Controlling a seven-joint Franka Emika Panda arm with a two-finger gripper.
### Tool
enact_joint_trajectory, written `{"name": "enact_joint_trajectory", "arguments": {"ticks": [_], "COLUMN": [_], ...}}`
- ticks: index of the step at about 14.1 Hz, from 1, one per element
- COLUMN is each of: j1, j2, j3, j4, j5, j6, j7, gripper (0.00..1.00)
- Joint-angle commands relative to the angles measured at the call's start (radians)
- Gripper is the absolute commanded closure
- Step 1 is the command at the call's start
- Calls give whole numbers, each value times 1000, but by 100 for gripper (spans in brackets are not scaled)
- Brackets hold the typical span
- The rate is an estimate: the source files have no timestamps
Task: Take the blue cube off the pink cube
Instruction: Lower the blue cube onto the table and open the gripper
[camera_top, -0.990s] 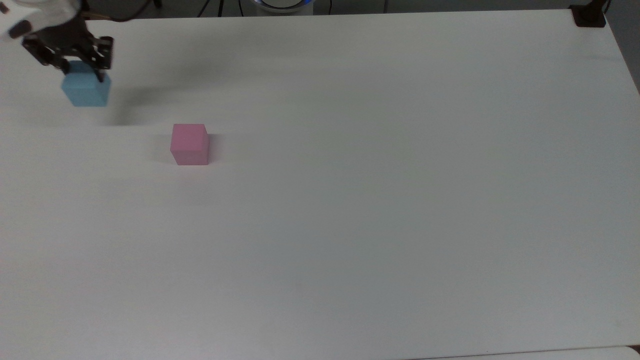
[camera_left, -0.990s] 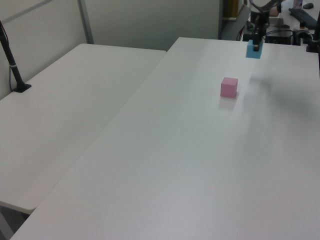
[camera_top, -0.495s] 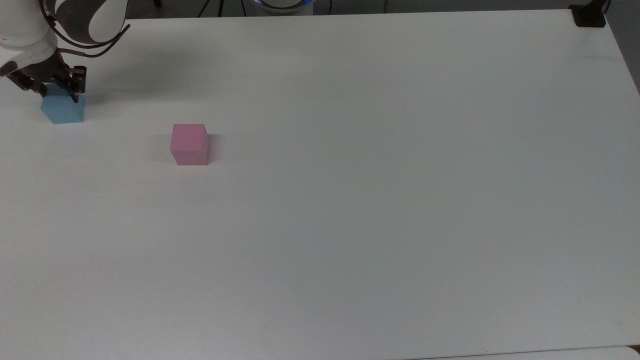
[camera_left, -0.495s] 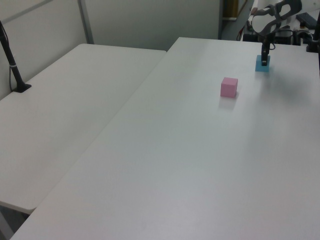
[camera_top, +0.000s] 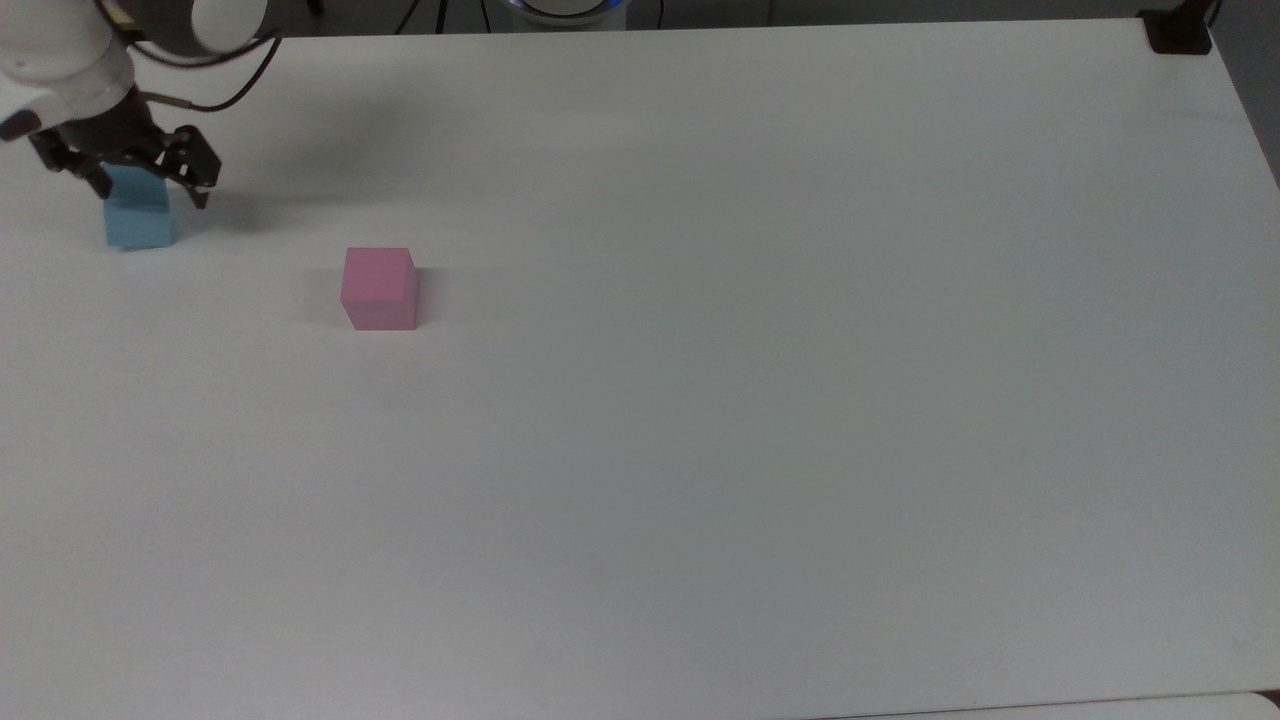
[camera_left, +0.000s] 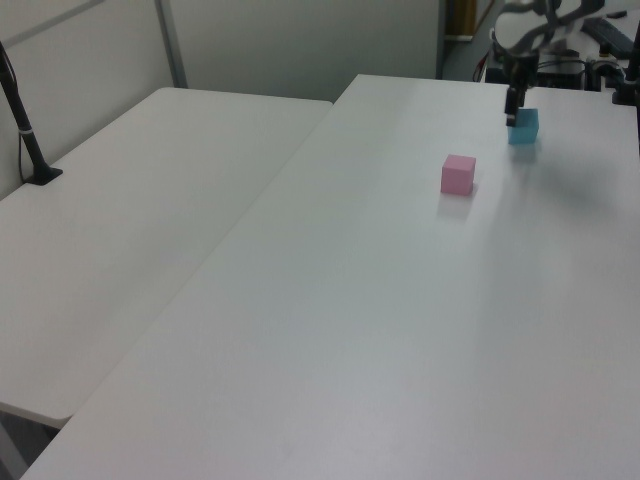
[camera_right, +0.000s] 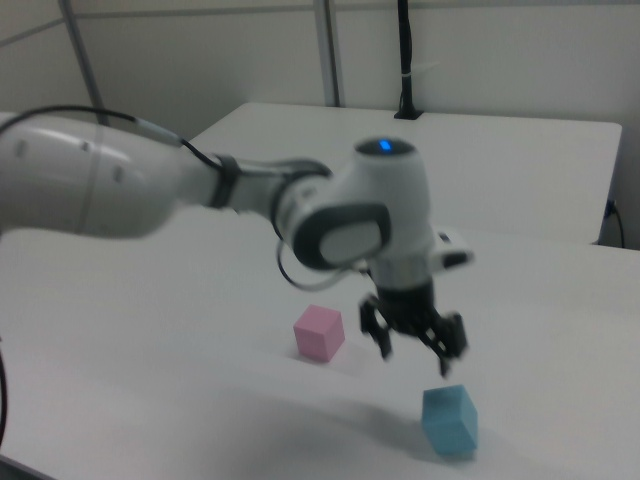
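Since half a second ago the pincer (camera_top: 150, 188) has let go of the blue cube (camera_top: 138, 222) and spread its fingers; a second ago it carried that cube in the air, and now the cube sits alone on the worktop (camera_top: 760, 380) while the pink cube (camera_top: 379, 289) has not shifted. From the top view, the released pincer hangs over the blue cube's far edge, one dark finger on either side and neither pressing it; the cube lies near the top view's left edge and close to the far edge of the worktop, well apart from the pink cube, which stands to the blue cube's right and nearer the camera; wide bare surface stretches across the top view's right and bottom; one blue cube, one pink cube.

From the left view, the pincer (camera_left: 514, 108) is at the blue cube's (camera_left: 523, 127) upper left corner, near the far end of the worktop (camera_left: 380, 330); the pink cube (camera_left: 458, 174) stands nearer the camera, apart from it; a second white table (camera_left: 130, 230) adjoins on the left view's left.

From the right view, the pincer (camera_right: 415, 345) hovers with fingers splayed just above the blue cube (camera_right: 449, 420), not touching it; the pink cube (camera_right: 319, 333) rests to the right view's left, separate; the worktop (camera_right: 160, 360) around both is open.
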Motion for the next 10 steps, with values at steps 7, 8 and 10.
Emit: {"name": "enact_joint_trajectory", "arguments": {"ticks": [7, 8, 10], "j1": [77, 77, 76], "j2": [-368, -370, -365], "j3": [472, 475, 475], "j4": [123, 121, 118], "j5": [-235, -233, -233], "j6": [-525, -523, -516], "j7": [551, 561, 555], "gripper": [0, 0, 0]}}
